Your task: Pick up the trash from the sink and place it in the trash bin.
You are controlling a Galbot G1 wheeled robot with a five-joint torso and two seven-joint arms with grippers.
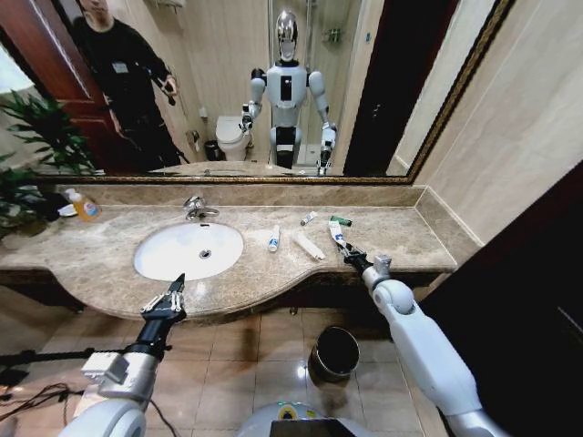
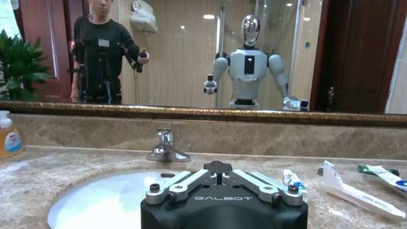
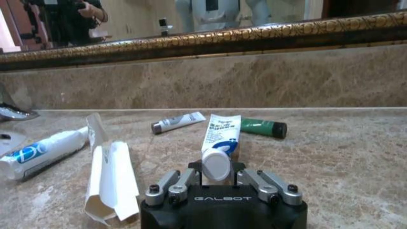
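The tube (image 3: 219,138) with the blue mark lies on the counter (image 1: 401,238) right of the sink (image 1: 189,250), its white cap end sitting between the fingers of the right claw (image 3: 216,179); the jaws flank the cap and are pressed onto it, so the claw reads as gripping. Just beyond the claw lie a green packet (image 3: 262,127) and a small tube (image 3: 178,121); beside it a white box (image 3: 111,179), and past that another tube (image 3: 41,153). The bin (image 1: 334,353) stands on the floor below the counter, well under the claw. The left claw (image 1: 164,298) hovers shut at the counter's front edge, by the sink. The step in hand seems to be the grasp: next comes lifting the tube, then swinging down to the bin.
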